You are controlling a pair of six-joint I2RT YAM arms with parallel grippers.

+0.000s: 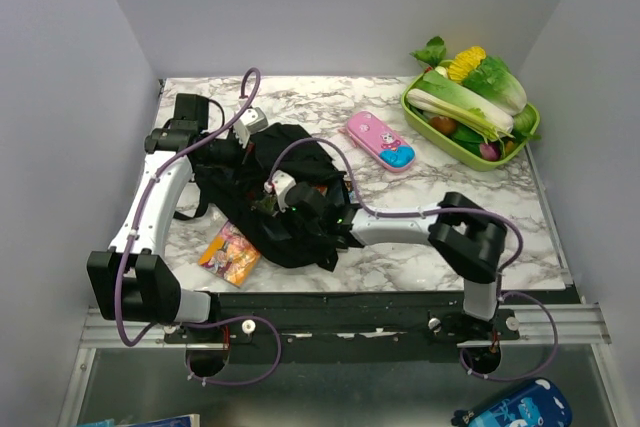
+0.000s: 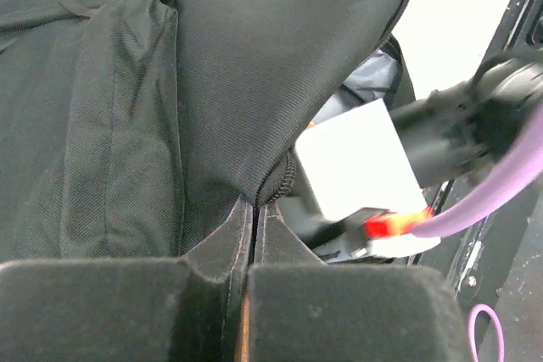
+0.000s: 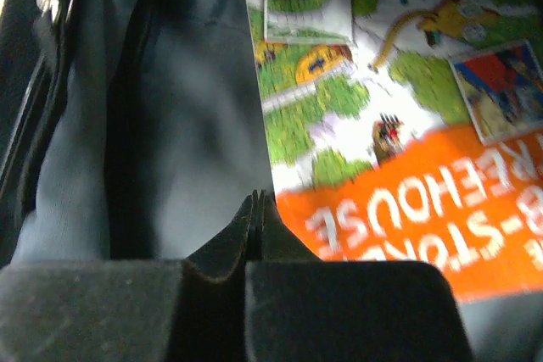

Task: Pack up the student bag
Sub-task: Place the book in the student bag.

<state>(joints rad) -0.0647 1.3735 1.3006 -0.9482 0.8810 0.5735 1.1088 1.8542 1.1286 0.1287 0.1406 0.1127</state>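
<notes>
White-walled booth, marble table (image 1: 400,257). Student bag (image 1: 240,197) lies centre-left on table. Left jaws closed on bag mouth edge, lifting it. Right jaws closed inside bag, nothing seen between them, over orange picture book (image 3: 407,209). Advice: hold mouth high; press book flat and deep.

**Bright overhead view, softer wrist views**

From above, light falls evenly and brightly. The marble worktop (image 1: 320,102) carries only faint, short shadows near its front edge and shows no glare. The student bag (image 1: 270,197) is a near-featureless black mass, its folds lost in the dark. The left wrist view is crisp on the bag's weave in mid-frame, but its top right corner is blown out white and its bottom edge blurs. The right wrist view is dimmer and soft throughout — a bright patch washes out part of the picture book (image 3: 382,82).
</notes>
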